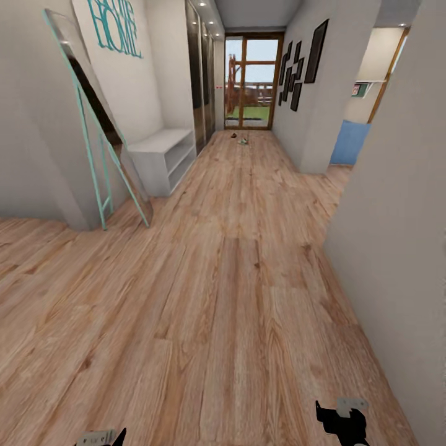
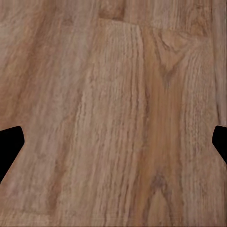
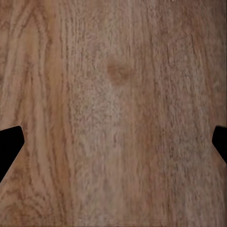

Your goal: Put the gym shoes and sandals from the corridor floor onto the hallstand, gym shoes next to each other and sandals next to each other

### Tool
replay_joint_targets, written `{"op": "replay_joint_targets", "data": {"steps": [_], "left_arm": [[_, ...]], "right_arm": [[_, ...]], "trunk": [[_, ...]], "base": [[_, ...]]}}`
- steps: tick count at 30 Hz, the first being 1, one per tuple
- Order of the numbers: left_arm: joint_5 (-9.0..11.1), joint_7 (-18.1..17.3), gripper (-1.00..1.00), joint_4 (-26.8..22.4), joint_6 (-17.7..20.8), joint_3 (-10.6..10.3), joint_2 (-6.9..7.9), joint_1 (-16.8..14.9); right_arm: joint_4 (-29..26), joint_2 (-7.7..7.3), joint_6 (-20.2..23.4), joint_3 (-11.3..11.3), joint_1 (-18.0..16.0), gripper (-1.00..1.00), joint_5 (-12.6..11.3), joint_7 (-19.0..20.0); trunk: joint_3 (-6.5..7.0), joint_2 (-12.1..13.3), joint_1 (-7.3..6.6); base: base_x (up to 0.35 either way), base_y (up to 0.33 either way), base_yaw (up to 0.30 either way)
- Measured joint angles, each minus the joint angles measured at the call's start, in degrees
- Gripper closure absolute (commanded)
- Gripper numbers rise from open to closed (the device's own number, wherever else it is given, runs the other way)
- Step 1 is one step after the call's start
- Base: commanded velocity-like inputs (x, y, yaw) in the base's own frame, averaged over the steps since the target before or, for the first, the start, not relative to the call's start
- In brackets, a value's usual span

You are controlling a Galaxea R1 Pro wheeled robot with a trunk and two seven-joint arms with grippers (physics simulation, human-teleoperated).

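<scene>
Far down the corridor floor (image 1: 235, 260), near the glass door, lie two small things: a pale, greenish one that looks like a gym shoe (image 1: 243, 141) and a dark one that may be a sandal (image 1: 234, 135); both are too small to tell more. The hallstand is in view on the left. My left gripper (image 1: 105, 437) and right gripper (image 1: 339, 421) hang low at the near edge of the head view. In the wrist views the left gripper (image 2: 113, 146) and the right gripper (image 3: 113, 146) are open over bare planks, holding nothing.
A white bench rack (image 1: 162, 155) under teal "HOME" lettering (image 1: 114, 28) stands on the left, with a teal-framed mirror (image 1: 99, 124) leaning in front of it. A grey wall corner (image 1: 396, 235) juts in close on the right. The glass door (image 1: 251, 80) closes the far end.
</scene>
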Motion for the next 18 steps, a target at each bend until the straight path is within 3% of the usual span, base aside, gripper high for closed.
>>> {"op": "replay_joint_targets", "data": {"steps": [9,18], "left_arm": [[0.0,0.0,-1.00,0.0,0.0,0.0,0.00,0.0],[0.0,0.0,-1.00,0.0,0.0,0.0,0.00,0.0]], "right_arm": [[0.0,0.06,0.0,0.0,0.1,-1.00,0.0,0.0],[0.0,0.12,0.0,0.0,0.1,-1.00,0.1,0.0]], "trunk": [[0.39,0.0,0.00],[0.93,0.0,0.00]], "base": [[0.338,0.000,-0.210],[0.338,0.000,-0.033]]}}
